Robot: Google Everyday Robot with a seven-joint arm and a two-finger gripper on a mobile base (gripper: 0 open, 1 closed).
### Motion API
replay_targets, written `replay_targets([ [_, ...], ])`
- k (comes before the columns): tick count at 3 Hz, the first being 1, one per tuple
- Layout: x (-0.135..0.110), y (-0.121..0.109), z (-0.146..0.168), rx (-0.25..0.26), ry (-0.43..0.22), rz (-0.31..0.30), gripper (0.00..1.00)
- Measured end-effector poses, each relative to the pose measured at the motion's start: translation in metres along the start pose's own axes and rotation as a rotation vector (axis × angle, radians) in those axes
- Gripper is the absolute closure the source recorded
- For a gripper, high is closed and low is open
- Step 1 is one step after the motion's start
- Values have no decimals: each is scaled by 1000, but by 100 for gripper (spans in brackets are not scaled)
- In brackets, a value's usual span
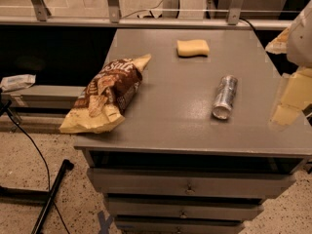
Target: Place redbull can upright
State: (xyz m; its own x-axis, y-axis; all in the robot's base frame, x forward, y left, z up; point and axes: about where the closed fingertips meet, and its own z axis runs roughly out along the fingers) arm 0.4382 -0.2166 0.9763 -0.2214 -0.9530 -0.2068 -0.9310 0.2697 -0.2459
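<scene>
The redbull can (224, 97) is a slim silver can lying on its side on the grey cabinet top (170, 121), right of the middle, with one end facing the front edge. My gripper (291, 94) shows as pale yellow and white parts at the right edge of the camera view. It is to the right of the can, apart from it, and holds nothing that I can see.
A brown and yellow chip bag (105, 96) lies over the top's left edge. A yellow sponge (192, 48) sits at the back. Drawers (187, 186) are below the top. A rail (146, 21) runs behind. Cables and a stand leg (51, 191) are on the floor at left.
</scene>
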Motion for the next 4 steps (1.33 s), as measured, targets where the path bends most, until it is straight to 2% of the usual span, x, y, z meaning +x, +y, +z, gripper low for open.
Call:
replay_targets([
  [1, 0, 2, -6, 2, -3, 6, 0],
  [2, -2, 18, -40, 4, -18, 36, 0],
  [3, -22, 0, -54, 28, 0, 84, 0],
  [4, -33, -10, -59, 69, -13, 165, 0],
])
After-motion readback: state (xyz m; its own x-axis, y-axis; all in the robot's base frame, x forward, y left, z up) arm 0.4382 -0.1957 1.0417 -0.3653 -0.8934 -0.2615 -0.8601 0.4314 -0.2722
